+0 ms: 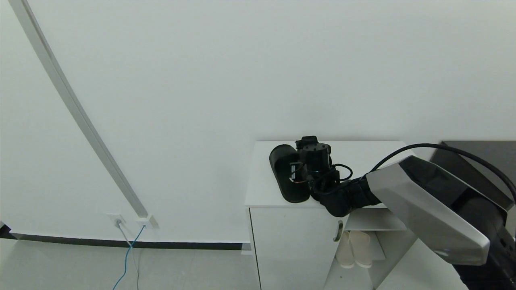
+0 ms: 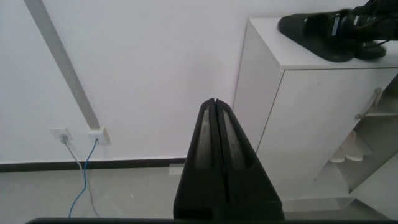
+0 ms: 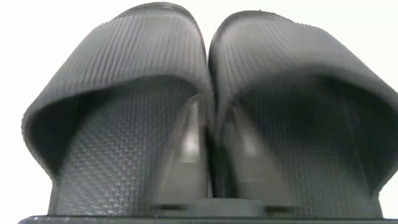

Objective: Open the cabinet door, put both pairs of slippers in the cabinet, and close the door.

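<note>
- Where the flat top of the tall white cabinet [image 1: 363, 161] nears its front edge, a pair of black ribbed rubber slippers [image 1: 284, 173] lies side by side, the two pressed against each other.
- At that pair is the right hand [image 1: 297, 175]: its fingers [image 3: 186, 152] run under the straps, one inside each slipper. They are drawn nearly together and pinch the two inner walls between them.
- Whether the black pair rests on the cabinet's top or is lifted just clear of it, I cannot tell.
- Off to the left of the cabinet, the left hand [image 2: 215, 106] points at the white wall [image 1: 258, 72]. Its fingers are pressed flat together with nothing between them.
- Of the cabinet's two doors, the left door [image 1: 290, 245], with a pale handle [image 1: 340, 231] at its inner edge, is closed, and the right door [image 1: 407, 274] is swung open.
- Inside the open half, a pair of cream slippers [image 1: 354, 249] stands side by side on a lower shelf, beneath another shelf.
- Well left of the cabinet, a white wall socket [image 1: 117, 220] has a blue cable [image 1: 129, 253] hanging to the floor, beside a slanted white cable duct [image 1: 80, 117].
</note>
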Robot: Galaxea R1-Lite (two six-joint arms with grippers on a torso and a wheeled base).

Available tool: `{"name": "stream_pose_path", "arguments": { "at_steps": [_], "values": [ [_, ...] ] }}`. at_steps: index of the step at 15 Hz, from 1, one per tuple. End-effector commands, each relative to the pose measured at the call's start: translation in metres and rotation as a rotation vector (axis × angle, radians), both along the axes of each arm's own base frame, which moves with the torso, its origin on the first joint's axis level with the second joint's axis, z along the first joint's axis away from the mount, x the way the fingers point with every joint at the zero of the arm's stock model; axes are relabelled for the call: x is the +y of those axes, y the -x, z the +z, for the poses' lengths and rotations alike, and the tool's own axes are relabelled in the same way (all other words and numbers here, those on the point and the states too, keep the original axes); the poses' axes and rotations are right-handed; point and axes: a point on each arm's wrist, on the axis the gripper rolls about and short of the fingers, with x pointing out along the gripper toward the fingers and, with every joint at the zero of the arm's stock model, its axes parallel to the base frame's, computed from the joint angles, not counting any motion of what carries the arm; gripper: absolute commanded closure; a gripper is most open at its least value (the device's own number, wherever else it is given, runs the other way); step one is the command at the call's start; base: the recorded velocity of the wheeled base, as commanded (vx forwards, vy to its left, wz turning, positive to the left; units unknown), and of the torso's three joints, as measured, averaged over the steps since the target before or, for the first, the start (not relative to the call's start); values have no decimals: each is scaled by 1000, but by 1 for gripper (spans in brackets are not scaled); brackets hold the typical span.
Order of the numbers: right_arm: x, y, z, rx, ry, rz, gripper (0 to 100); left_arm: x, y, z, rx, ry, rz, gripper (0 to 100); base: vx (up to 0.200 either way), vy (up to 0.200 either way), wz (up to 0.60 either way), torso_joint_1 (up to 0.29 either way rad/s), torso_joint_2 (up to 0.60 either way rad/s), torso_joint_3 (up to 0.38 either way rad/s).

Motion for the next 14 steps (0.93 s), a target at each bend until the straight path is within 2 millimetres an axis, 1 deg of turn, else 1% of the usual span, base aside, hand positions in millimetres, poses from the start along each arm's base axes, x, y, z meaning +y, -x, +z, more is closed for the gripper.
{"name": "stream_pose_path", "arguments": {
  "at_steps": [1, 4, 5, 6, 9, 13, 14],
  "values": [
    [-1, 2, 6, -7, -7, -1, 100, 0, 0, 0, 2, 1, 0, 100, 0, 0, 0, 0, 0, 0],
    [-7, 14, 22, -12, -16, 3, 100, 0, 0, 0, 2, 1, 1, 100, 0, 0, 0, 0, 0, 0],
    [-11, 22, 31, -22, -21, 8, 100, 0, 0, 0, 0, 1, 0, 100, 0, 0, 0, 0, 0, 0],
    [-14, 30, 35, -20, -19, 16, 100, 0, 0, 0, 2, 1, 1, 100, 0, 0, 0, 0, 0, 0],
    [-25, 61, 48, -28, -31, 57, 100, 0, 0, 0, 0, -1, 1, 100, 0, 0, 0, 0, 0, 0],
    [-49, 118, 76, -12, -40, 190, 100, 0, 0, 0, 1, -2, 0, 100, 0, 0, 0, 0, 0, 0],
    [-55, 129, 82, -11, -43, 219, 100, 0, 0, 0, 0, -2, 0, 100, 0, 0, 0, 0, 0, 0]
  ]
}}
